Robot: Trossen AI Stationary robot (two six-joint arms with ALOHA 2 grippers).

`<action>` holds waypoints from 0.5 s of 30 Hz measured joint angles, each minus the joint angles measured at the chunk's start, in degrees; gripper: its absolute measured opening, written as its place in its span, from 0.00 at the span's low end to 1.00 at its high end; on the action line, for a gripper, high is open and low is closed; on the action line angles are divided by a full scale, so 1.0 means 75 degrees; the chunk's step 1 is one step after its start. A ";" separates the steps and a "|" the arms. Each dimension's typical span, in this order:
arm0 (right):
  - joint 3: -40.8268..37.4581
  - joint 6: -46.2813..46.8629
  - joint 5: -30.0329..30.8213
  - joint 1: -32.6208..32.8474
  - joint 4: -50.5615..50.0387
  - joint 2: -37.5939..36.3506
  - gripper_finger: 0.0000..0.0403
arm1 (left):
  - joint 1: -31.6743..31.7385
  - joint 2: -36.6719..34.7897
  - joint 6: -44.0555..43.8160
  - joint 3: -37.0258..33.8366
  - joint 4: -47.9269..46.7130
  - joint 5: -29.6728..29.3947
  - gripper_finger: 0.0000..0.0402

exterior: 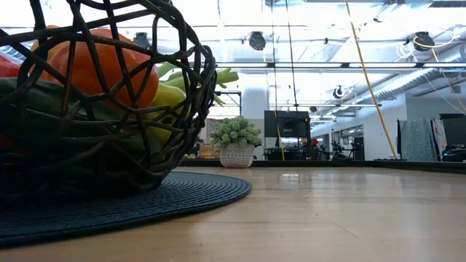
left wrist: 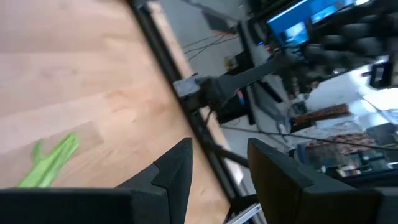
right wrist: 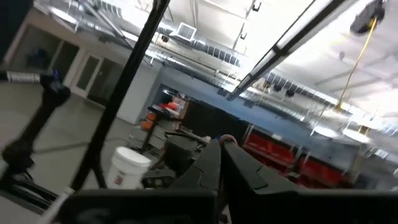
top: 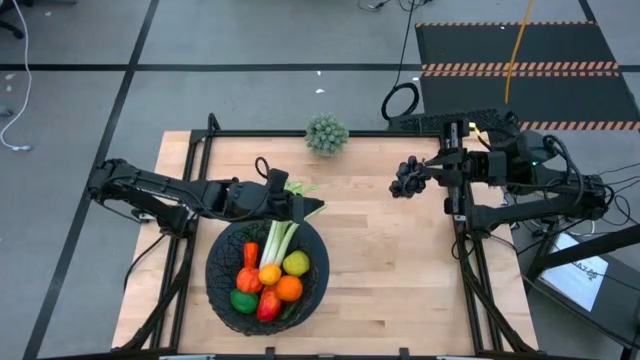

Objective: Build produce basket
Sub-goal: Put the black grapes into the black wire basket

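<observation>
Two grippers: left gripper (left wrist: 217,168) spread, empty (wrist view only); right gripper (top: 408,178) pressed together; basket (top: 222,285) overhead.

basket (top: 222,292): on the surface (top: 400,270), toward its left front
produce (top: 270,275): piled in the basket
celery stalk (top: 280,240): in the basket, leaves over its back rim
ball plant (top: 326,134): at the surface's back edge, behind the basket
left gripper (top: 300,207): over the basket's back rim
right gripper (top: 405,178): right of the plant, well apart from the basket

From table height the basket (exterior: 109,109) is cut off at the left edge. The room past the left gripper (left wrist: 217,168) is a blur.
</observation>
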 joint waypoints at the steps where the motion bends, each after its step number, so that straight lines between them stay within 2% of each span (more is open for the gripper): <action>1: 0.0000 0.0242 0.0000 0.0000 -0.0021 0.0003 0.00 | 0.0000 0.0000 0.0109 0.0000 0.0163 -0.0016 0.38; 6: -0.0123 0.1434 0.0001 0.0001 -0.0167 0.0009 0.00 | 0.0000 0.0000 0.0864 0.0002 0.1085 -0.0363 0.38; 15: -0.0465 0.4391 0.0011 -0.0001 -0.0243 0.0282 0.00 | -0.0001 0.0000 0.3106 0.0001 0.2767 -0.0405 0.38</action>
